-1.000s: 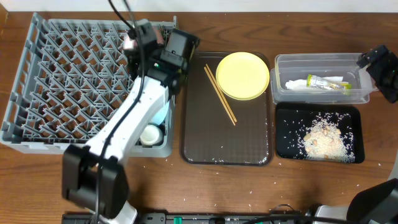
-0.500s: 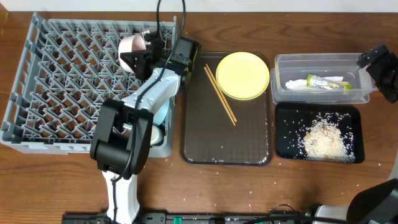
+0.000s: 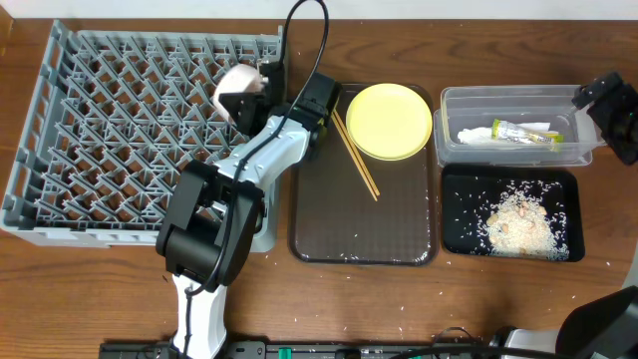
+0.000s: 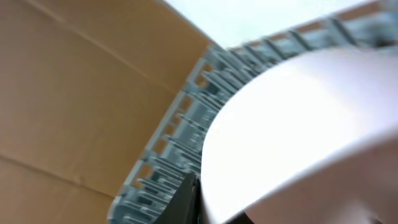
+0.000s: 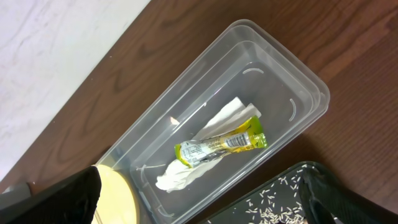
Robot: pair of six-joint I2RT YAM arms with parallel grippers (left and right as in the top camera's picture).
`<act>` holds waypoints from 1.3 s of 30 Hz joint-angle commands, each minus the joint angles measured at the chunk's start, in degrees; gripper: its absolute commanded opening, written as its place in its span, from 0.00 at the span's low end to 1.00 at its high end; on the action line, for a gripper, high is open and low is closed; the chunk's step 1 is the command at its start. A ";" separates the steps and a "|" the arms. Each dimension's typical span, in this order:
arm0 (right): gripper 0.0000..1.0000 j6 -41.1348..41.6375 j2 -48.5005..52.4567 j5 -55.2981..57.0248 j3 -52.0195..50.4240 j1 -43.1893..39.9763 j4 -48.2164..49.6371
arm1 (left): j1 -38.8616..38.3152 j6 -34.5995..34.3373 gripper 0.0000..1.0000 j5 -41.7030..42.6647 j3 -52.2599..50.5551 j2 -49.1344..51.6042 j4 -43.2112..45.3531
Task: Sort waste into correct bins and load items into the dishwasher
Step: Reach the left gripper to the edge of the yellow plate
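Note:
My left gripper (image 3: 251,90) is shut on the white bowl (image 3: 235,86) and holds it tilted above the far right edge of the grey dish rack (image 3: 110,130). In the left wrist view the bowl (image 4: 298,118) fills the lower right of the frame, with the rack (image 4: 180,137) behind it. The yellow plate (image 3: 389,120) and the chopsticks (image 3: 353,152) lie on the brown tray (image 3: 364,234). My right gripper (image 3: 610,108) is open and empty above the clear tub (image 3: 558,98), which holds the wrapper (image 5: 221,144) and the napkin (image 5: 186,171). Rice scraps (image 3: 518,224) lie in the black tray (image 3: 459,184). My left arm hides the blue bowl and the cup.
The wooden table (image 3: 329,299) in front of the trays is clear of rice grains. The black tray sits directly in front of the clear tub at the right. A black cable (image 3: 299,20) loops above the rack's far right corner.
My left gripper has lowered and turned the white bowl above the rack's far right part. The right arm has not moved.

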 commanded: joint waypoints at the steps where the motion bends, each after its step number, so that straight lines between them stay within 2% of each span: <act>1: 0.99 0.37 0.04 -0.02 0.42 -0.07 -0.09 | 0.52 -0.04 0.17 8.04 -0.76 0.15 -1.11; 3: 0.99 0.35 0.04 -0.02 0.42 -0.07 -0.09 | 0.52 -0.04 0.37 9.88 -0.76 0.07 -2.03; 6: 0.99 0.35 0.04 -0.04 0.42 -0.04 -0.09 | 0.50 1.86 0.52 15.17 -0.74 -0.57 -2.40; 16: 0.99 0.35 0.04 -0.02 0.42 -0.07 -0.09 | 0.52 3.15 0.65 42.23 -0.15 -10.99 -5.66; 19: 0.99 0.35 0.04 -0.02 0.42 -0.07 -0.09 | 0.52 0.37 0.69 54.93 -0.15 -16.46 -5.53; 25: 0.99 0.35 0.04 -0.02 0.42 -0.07 -0.09 | 0.50 -20.44 0.70 73.13 -0.31 -19.26 -5.42; 29: 0.99 0.35 0.04 -0.02 0.42 -0.07 -0.09 | -1.18 -30.97 0.70 78.79 -1.09 -15.23 -3.63; 35: 0.99 0.35 0.04 -0.02 0.42 -0.07 -0.09 | -6.78 -32.33 0.69 80.24 -1.09 -8.52 2.12; 39: 0.99 0.35 0.04 -0.02 0.42 -0.07 -0.09 | -10.45 -33.22 0.61 79.78 -1.09 -4.35 7.02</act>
